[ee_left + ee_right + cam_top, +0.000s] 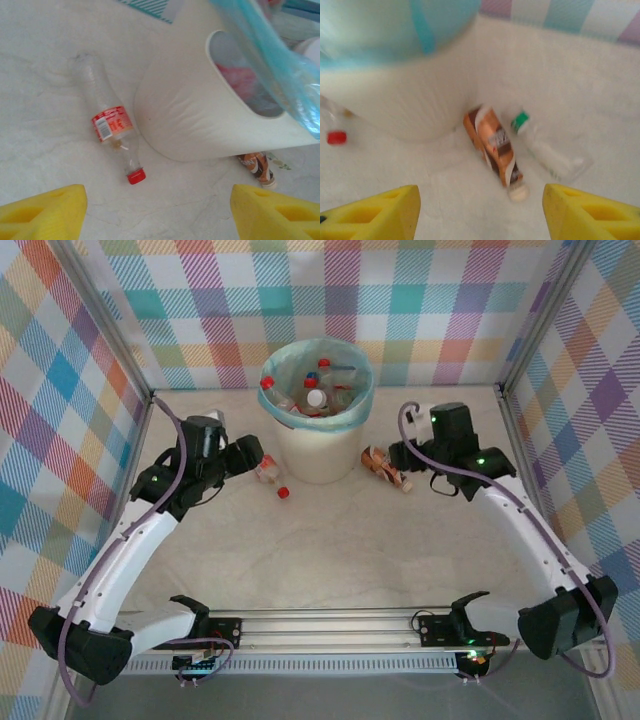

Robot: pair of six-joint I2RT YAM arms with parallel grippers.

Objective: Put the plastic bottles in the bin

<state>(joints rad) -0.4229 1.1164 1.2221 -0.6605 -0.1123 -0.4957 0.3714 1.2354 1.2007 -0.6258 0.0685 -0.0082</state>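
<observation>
The plastic bottles [268, 472] are lying beside the bin [318, 455], so the left gripper [157, 200] and right gripper [479, 200] are hanging open near them, ready to grab.

pastel plaid walls [400, 300] enclose a pale, cream marbled tabletop [340, 560].

Wore smooth white curved shells along the left arm [140, 540] and the right arm [525, 530], with black housings at the near joints and black blocks at the far wrists. Carried a thin purple-grey cable [403, 425] looped along each arm. Glowed with small green lights [153, 480] on the black parts. Stood on black brackets [205, 625] bolted to a silver rail [340, 625] at the near edge. Finished the left gripper [155, 192] and right gripper [480, 189] with bright yellow wedge-shaped fingers [42, 212], hollow cut-outs in each.
</observation>
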